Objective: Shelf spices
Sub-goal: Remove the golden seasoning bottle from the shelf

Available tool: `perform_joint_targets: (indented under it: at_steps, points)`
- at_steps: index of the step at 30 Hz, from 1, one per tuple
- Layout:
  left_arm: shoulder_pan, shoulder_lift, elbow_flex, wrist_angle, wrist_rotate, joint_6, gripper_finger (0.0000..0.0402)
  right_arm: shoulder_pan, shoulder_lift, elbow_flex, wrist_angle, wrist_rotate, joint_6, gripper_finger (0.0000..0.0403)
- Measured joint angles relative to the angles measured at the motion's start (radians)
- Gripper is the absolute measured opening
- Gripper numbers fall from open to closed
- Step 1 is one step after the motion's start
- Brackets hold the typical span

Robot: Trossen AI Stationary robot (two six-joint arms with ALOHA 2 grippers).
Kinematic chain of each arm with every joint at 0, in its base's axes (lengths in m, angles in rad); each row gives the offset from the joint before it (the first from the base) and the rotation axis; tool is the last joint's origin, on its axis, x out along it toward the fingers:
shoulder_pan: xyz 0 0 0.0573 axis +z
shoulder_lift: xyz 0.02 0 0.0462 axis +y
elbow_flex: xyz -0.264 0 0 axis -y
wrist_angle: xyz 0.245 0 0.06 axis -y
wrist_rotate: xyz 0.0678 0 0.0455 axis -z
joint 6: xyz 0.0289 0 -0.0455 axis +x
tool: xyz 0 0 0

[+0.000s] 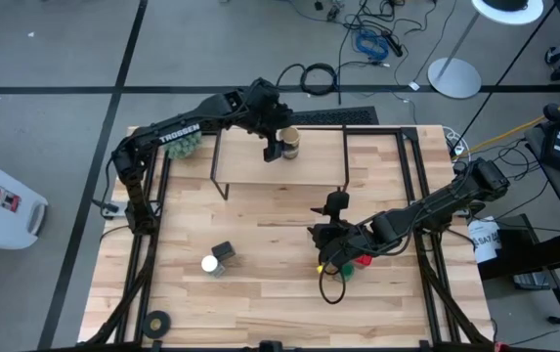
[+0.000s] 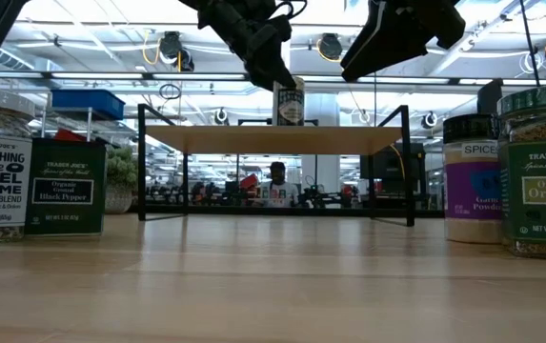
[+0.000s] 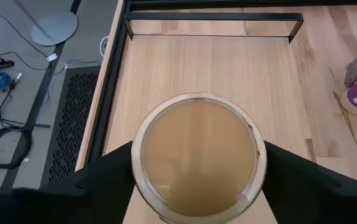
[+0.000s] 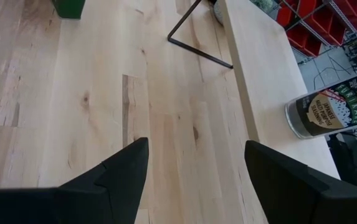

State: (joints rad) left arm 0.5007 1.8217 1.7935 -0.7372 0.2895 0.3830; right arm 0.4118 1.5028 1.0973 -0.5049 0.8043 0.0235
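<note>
The shelf [image 1: 250, 166] stands at the table's far middle. A tan-lidded cylinder jar [image 1: 289, 144] stands upright on its top board [image 2: 349, 139] near the far edge. My left gripper [image 1: 274, 147] is closing on this jar; from its wrist I look down on the jar's lid [image 3: 197, 155]. My right gripper [image 1: 324, 221] is open and empty, above the table in front of the shelf's right end. A green-lidded jar [image 1: 343, 266] and a red tin [image 1: 363, 260] stand just nearer than it. A white-lidded jar [image 1: 209, 263] and a dark square tin [image 1: 223, 251] stand at the near left. My left gripper has the tan jar between its two fingers [image 3: 106, 177], one on each opposite side of the upper wall [image 3: 136, 171], just under the lid. The fingers come slanting down from above and from the table's left. The jar stands upright with its base on the shelf's board [image 2: 289, 122].
A fuzzy green plant ball [image 1: 187, 145] sits left of the shelf under my left arm. A black tape roll [image 1: 155, 323] lies at the near left corner. Bare wood lies between the shelf and the near jars [image 1: 260, 220]. Cables and a lamp base lie beyond the far edge.
</note>
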Motion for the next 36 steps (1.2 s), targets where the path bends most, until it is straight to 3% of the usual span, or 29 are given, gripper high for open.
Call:
perform_joint_targets:
  at_steps: [6, 14, 20, 30, 36]
  points:
    - [-0.003, -0.002, 0.002, -0.023, 0.007, -0.005, 0.0288, 0.0, 0.0, 0.0, -0.001, 0.0, 0.0, 0.0254]
    - [-0.022, -0.001, 0.0, -0.039, 0.001, -0.035, 0.0326, 0.0, 0.0, 0.0, -0.002, 0.0, 0.001, 0.0254]
    - [-0.026, -0.001, 0.0, -0.033, 0.0, -0.028, 0.0331, 0.0, 0.0, 0.0, -0.002, 0.0, 0.001, 0.0254]
    - [-0.026, -0.001, 0.0, -0.039, -0.002, -0.002, 0.0286, 0.0, 0.0, 0.0, -0.001, 0.0, 0.001, 0.0254]
    - [-0.026, -0.001, 0.0, -0.039, -0.002, -0.002, 0.0282, 0.0, 0.0, 0.0, -0.001, 0.0, 0.001, 0.0254]
